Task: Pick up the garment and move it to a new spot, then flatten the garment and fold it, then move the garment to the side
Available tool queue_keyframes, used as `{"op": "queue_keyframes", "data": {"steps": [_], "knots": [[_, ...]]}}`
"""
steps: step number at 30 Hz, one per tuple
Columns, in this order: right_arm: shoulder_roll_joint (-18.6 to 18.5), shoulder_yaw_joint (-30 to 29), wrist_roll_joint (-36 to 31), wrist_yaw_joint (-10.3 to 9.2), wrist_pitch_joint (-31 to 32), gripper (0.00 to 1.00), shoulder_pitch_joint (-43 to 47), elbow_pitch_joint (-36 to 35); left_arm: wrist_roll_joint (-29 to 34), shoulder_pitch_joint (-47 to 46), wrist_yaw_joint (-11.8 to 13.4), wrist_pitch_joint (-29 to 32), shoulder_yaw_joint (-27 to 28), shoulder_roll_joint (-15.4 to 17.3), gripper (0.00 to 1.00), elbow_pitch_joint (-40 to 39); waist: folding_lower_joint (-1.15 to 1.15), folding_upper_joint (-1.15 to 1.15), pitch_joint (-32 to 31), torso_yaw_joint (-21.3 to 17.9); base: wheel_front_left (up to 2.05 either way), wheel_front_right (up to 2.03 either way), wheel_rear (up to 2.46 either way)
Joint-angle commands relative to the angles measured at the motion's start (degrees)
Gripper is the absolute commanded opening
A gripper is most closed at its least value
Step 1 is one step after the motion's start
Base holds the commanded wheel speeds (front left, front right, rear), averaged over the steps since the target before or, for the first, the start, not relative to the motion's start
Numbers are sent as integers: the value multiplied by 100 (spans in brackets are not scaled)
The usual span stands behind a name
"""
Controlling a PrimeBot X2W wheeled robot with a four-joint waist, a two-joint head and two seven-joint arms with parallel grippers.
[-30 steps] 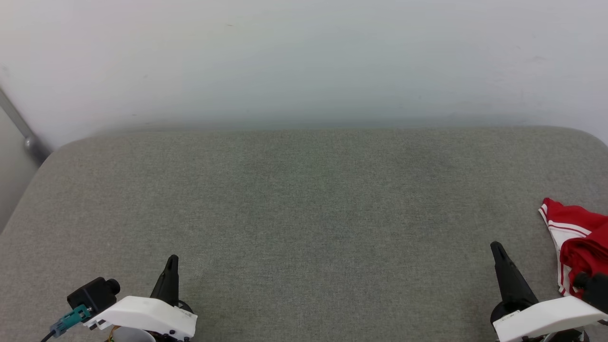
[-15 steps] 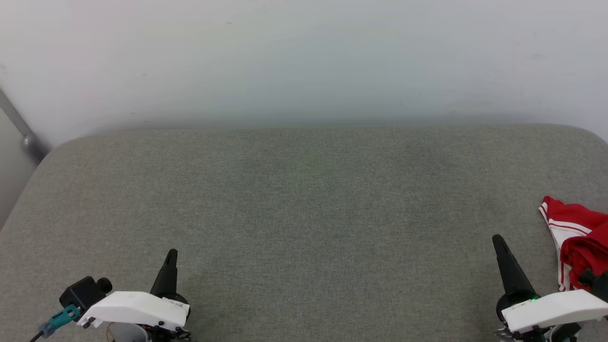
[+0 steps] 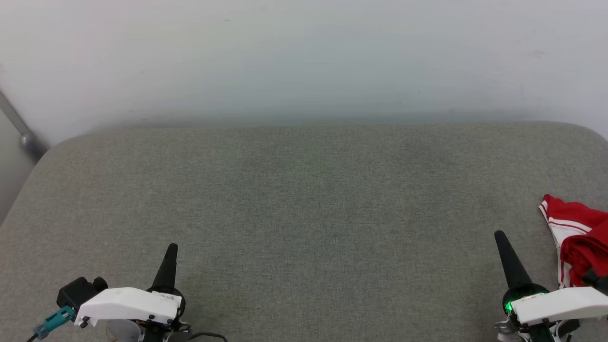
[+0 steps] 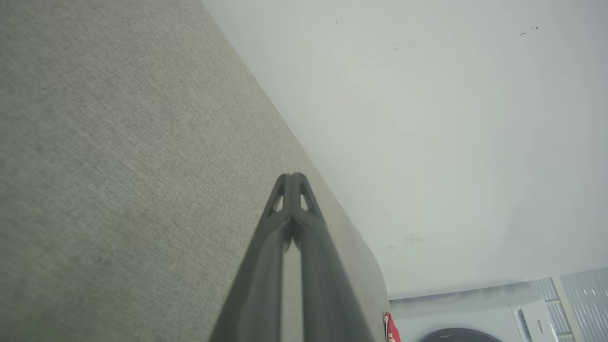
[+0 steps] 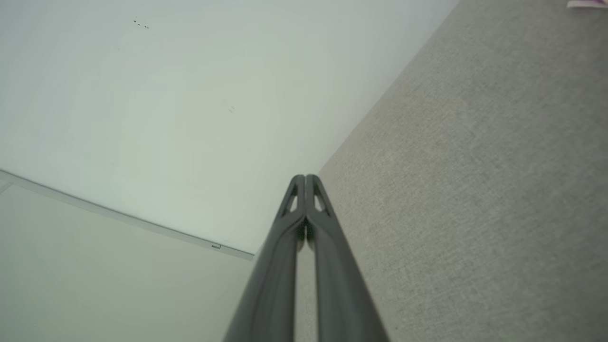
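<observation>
Both grippers, left gripper (image 3: 171,248) and right gripper (image 3: 499,234), closed and empty; crumpled garment (image 3: 577,237) at the grey surface (image 3: 304,199) edge risks sliding off during pickup

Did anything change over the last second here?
The left end effector and the right end effector both crept slightly up the head view, partly because the camera tilted. Nothing was taken hold of or let go. Both stayed shut and empty, and the garment stayed crumpled at the right edge of the grey surface.
</observation>
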Motion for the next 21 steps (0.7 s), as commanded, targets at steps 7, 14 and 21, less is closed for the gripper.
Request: {"op": "queue_keyframes", "data": {"steps": [7,14,21], "knots": [[-37,-38,538,1,51,0,-231,65,-399,-162,-124,143,184,-82,0,-22,0,0,20,-5,0,0,0],[-34,-62,932,1,84,0,-300,149,-703,-191,-204,238,299,-154,0,-10,0,0,39,-9,0,0,0],[-31,-83,1300,1,112,0,-362,227,-984,-213,-275,336,414,-230,0,1,0,0,57,-13,0,0,0]]}}
